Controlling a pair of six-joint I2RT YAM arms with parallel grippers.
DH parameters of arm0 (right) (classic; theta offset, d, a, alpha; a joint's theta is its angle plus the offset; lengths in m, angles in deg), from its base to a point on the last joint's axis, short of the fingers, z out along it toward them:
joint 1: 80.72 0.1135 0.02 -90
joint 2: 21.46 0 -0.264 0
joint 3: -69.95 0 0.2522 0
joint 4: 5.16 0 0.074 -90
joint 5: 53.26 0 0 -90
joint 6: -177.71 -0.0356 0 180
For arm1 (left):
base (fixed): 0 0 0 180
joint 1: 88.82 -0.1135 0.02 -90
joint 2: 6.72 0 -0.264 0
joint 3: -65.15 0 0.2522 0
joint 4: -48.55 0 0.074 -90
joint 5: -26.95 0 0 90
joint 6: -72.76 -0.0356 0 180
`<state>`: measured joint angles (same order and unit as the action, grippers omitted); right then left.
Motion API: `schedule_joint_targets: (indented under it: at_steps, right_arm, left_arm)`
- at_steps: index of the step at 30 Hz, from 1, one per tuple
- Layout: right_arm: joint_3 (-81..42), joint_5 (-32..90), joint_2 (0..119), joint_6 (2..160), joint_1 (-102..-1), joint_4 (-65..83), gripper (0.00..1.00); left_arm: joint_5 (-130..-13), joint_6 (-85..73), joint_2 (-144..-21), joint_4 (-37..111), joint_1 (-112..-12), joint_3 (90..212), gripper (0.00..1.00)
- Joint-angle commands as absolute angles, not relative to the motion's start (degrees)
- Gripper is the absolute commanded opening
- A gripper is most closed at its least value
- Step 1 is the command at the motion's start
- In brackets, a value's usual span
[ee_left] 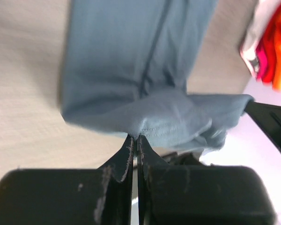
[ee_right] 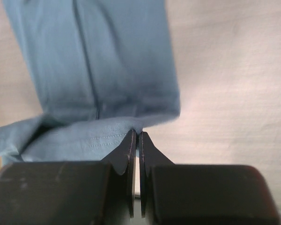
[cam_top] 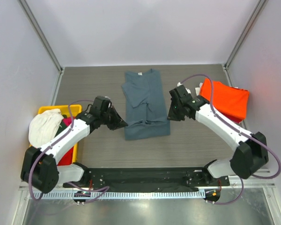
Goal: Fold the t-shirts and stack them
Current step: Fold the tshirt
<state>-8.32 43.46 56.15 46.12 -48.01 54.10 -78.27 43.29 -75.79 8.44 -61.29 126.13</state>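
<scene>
Left end effector point(cam_top: 123, 124), right end effector point(cam_top: 170, 116) pinch blue-grey t-shirt point(cam_top: 143, 101) hem, mid-fold. Orange t-shirt point(cam_top: 227, 99) past right one looks folded; white t-shirt point(cam_top: 43, 126) pending.

Sitting at the left edge of the grey bench point(cam_top: 103, 84), a yellow bin point(cam_top: 71, 108). Running along the near edge, a black plate point(cam_top: 140, 176) and a toothed metal strip point(cam_top: 145, 193).

Slate blue-grey t-shirt point(cam_top: 145, 105), orange t-shirt point(cam_top: 227, 101), yellow bin point(cam_top: 73, 110)
</scene>
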Motion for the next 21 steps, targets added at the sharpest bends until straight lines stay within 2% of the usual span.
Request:
schedule_joint_targets:
  at_steps: [1,10,21]
  right_arm:
    - [-13.8,40.8,61.0,51.2,-51.9,51.7,0.01]
    - [-23.9,35.6,74.9,54.7,-57.2,49.6,0.01]
    - [-31.3,33.6,83.9,55.9,-60.3,49.5,0.01]
  left_arm:
    - [-80.6,40.5,-79.8,10.0,-65.2,129.4,0.0]
    - [-81.0,37.7,-93.5,12.9,-69.5,140.3,0.0]
    - [-83.1,36.2,-105.7,12.7,-70.5,149.0,0.0]
